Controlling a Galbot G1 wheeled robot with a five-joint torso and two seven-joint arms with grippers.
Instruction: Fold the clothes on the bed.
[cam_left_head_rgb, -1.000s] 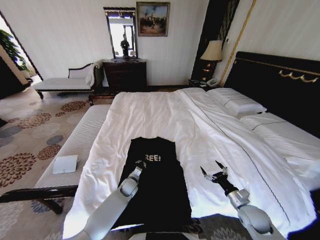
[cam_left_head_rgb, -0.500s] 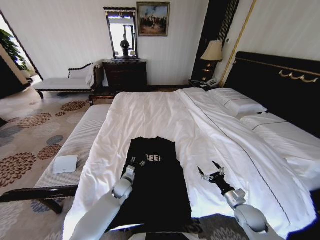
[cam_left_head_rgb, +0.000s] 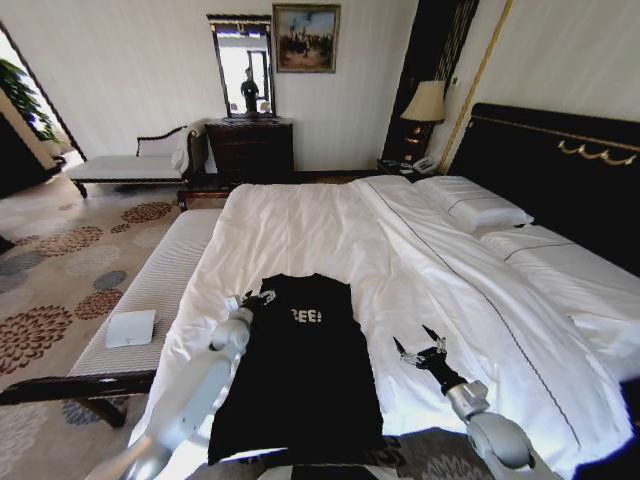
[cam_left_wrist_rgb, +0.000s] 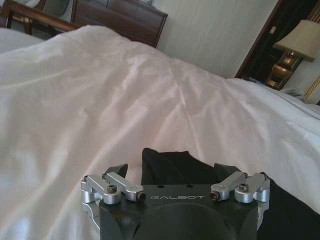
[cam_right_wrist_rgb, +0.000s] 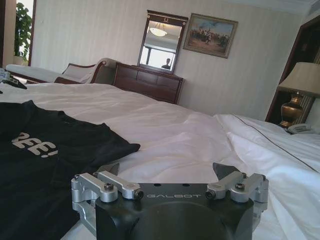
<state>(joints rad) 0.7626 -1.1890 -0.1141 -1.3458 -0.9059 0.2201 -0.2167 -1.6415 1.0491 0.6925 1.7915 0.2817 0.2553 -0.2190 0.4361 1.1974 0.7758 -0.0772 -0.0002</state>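
The black T-shirt (cam_left_head_rgb: 300, 370) is lying flat on the near part of the bed (cam_left_head_rgb: 330, 225), chest lettering facing up, its side already turned in though it is still broad, with the collar end pointing toward the far side of the bed. The left end effector (cam_left_head_rgb: 252, 299) is hovering at the shirt's upper left corner, by the collar and shoulder edge, with its fingers spread wide and gripping nothing; from the left wrist view the dark cloth (cam_left_wrist_rgb: 172, 167) is sitting just between and ahead of the open fingertips. The right end effector (cam_left_head_rgb: 419, 345) is hanging over bare white sheet (cam_left_head_rgb: 420, 290) to the right of the shirt, also fully open and empty, apart from the fabric's edge. The main risk here is that the left fingers could close on the white sheet together with the shirt, since both are soft and lying in contact, which would drag the bedding and wrinkle the fold. A pinch taking only the top layer could also let the tucked side spill open. With the right end effector off the cloth, a 1-sided pull is likely skewing the shirt.
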